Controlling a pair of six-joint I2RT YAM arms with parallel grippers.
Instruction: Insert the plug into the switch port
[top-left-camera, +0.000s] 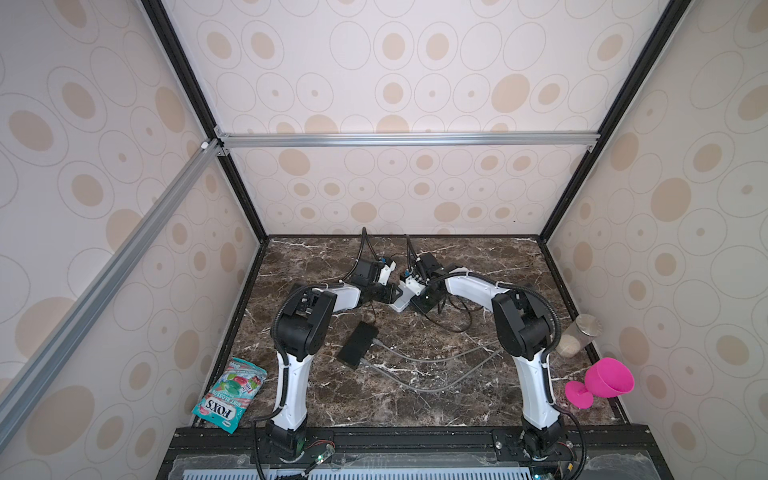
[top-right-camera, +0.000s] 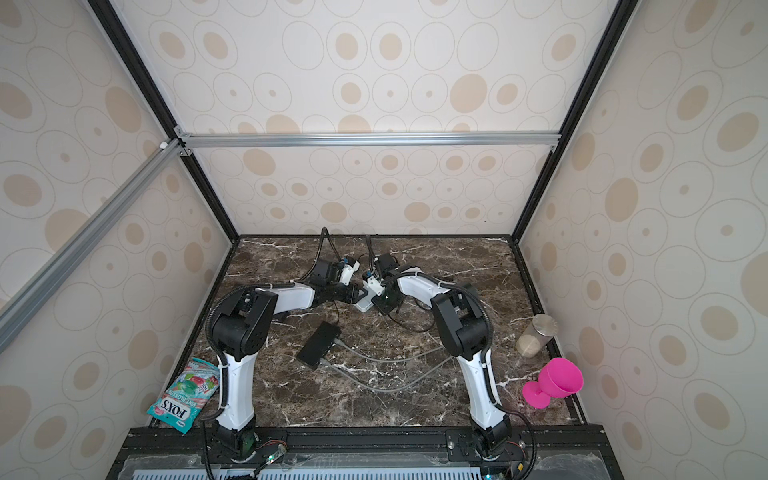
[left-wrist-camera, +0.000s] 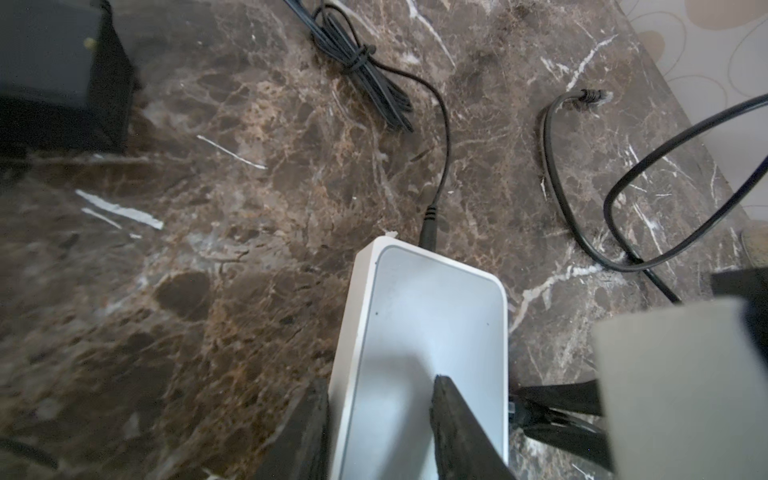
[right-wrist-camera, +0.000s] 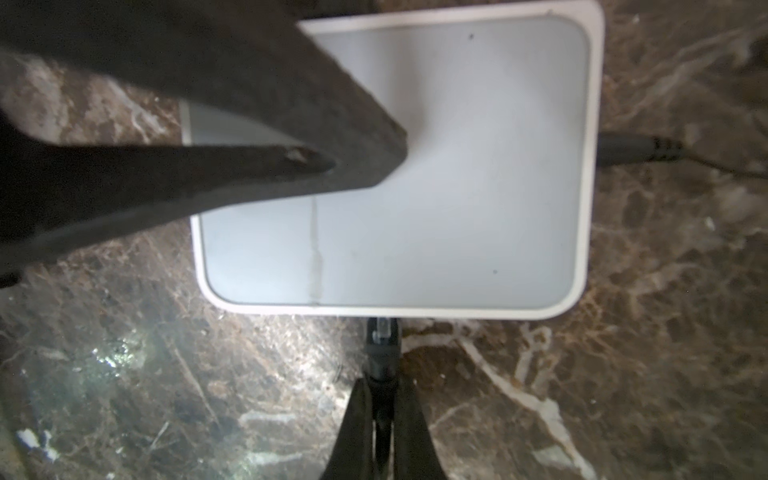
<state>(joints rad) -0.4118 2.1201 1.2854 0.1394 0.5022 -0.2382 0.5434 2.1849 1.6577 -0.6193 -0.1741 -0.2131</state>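
The white switch (top-left-camera: 400, 304) (top-right-camera: 365, 306) lies flat on the marble table, near the middle toward the back. My left gripper (left-wrist-camera: 380, 382) is shut on the switch (left-wrist-camera: 428, 316), one finger along its side wall and the other pressed on its top face. My right gripper (right-wrist-camera: 382, 384) is shut on the black boot of the plug (right-wrist-camera: 382, 332). The plug's clear tip meets the side wall of the switch (right-wrist-camera: 457, 187); the port itself is hidden under the rim. In both top views the two grippers meet at the switch, left gripper (top-left-camera: 390, 293), right gripper (top-left-camera: 424, 302).
A power lead (left-wrist-camera: 430, 224) enters the switch's far side, with a tied cable bundle (left-wrist-camera: 361, 70) and a loose cable end (left-wrist-camera: 590, 96) beyond. A black box (top-left-camera: 357, 345) with grey cables lies nearer. Candy bag (top-left-camera: 230, 395), jar (top-left-camera: 579, 334) and pink goblet (top-left-camera: 602, 382) line the table's edges.
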